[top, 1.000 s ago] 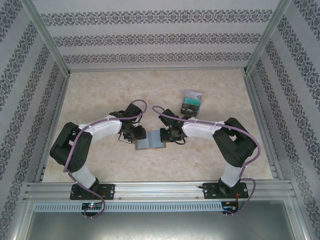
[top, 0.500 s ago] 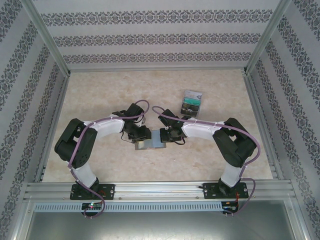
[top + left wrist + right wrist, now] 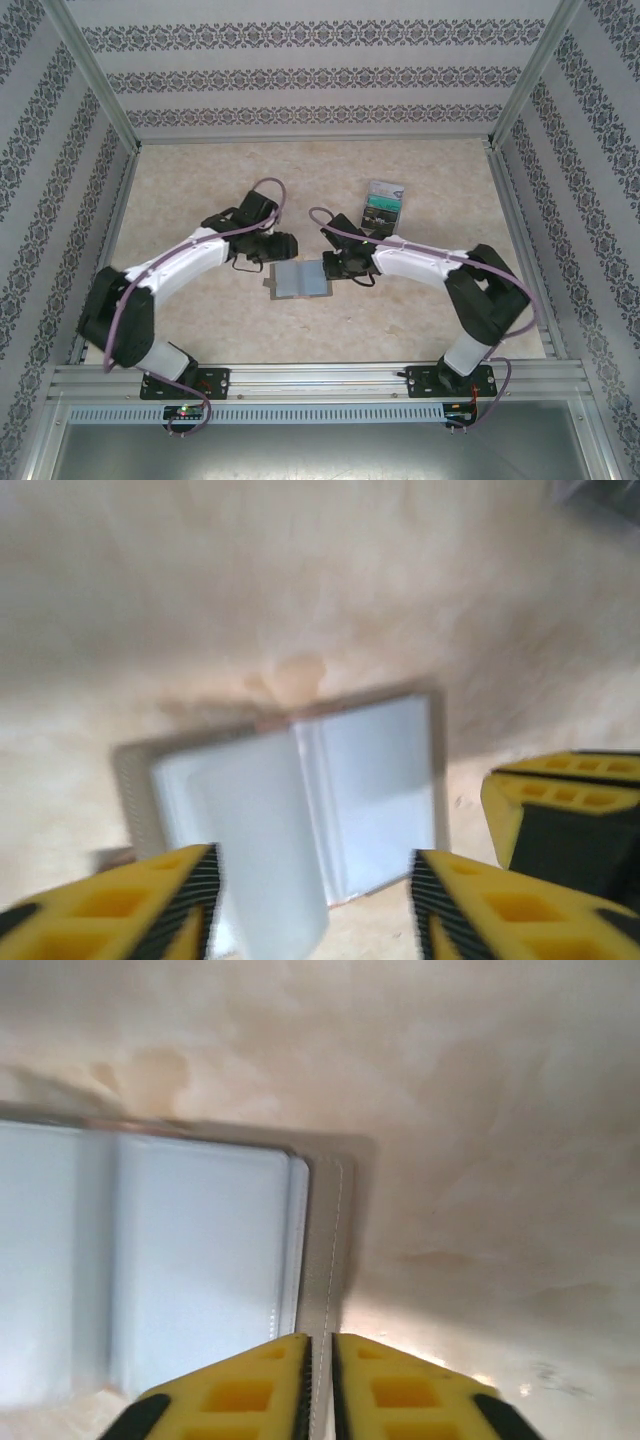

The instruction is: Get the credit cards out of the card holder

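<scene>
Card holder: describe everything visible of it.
The card holder lies open on the table, pale blue-grey inside both halves, with a grey-brown stitched border and a small tab on its left side. The right gripper, nearly closed, is above its right edge, not pinching it. The left gripper hovers open nearby.

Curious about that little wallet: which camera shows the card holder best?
Top external: the whole card holder lies open, sharp though small. Left wrist shows it nearer but blurred; right wrist shows part of it, cropped.

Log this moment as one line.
card holder: open flat on table | left gripper: open, above holder | right gripper: nearly closed, above holder's right edge
</scene>
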`<move>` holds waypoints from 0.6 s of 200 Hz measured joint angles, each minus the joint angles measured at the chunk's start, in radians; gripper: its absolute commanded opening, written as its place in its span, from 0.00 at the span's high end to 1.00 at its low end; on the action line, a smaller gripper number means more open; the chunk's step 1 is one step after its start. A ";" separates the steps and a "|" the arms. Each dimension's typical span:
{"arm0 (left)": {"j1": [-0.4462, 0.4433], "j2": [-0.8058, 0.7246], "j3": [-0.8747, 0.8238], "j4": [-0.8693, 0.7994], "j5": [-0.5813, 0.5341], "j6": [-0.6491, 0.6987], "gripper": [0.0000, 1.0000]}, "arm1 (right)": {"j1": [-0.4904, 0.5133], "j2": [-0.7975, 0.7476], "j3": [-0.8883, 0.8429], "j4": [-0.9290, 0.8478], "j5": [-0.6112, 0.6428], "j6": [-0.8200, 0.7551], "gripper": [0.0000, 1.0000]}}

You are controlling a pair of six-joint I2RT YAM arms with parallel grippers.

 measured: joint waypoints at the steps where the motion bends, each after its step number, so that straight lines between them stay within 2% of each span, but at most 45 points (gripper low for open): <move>1: 0.000 -0.004 0.002 0.000 -0.003 -0.001 0.31 | 0.000 -0.004 0.000 0.000 0.001 -0.001 0.79; 15: 0.013 -0.080 0.030 -0.012 -0.082 0.005 0.08 | -0.020 -0.087 -0.002 0.001 0.034 -0.019 0.71; 22: 0.019 -0.114 0.041 -0.019 -0.126 0.007 0.00 | -0.034 -0.133 -0.005 0.002 0.054 -0.029 0.65; 40: 0.029 -0.192 0.059 -0.037 -0.244 0.017 0.00 | -0.075 -0.250 -0.022 0.008 0.111 -0.050 0.55; 68: 0.035 -0.289 0.051 -0.039 -0.438 0.042 0.00 | -0.155 -0.423 -0.090 0.039 0.203 -0.098 0.30; 85: 0.038 -0.330 0.017 -0.014 -0.539 0.073 0.00 | -0.222 -0.504 -0.139 0.060 0.234 -0.122 0.19; 120: 0.074 -0.354 -0.127 0.095 -0.702 0.185 0.00 | -0.391 -0.605 -0.267 0.158 0.267 -0.193 0.06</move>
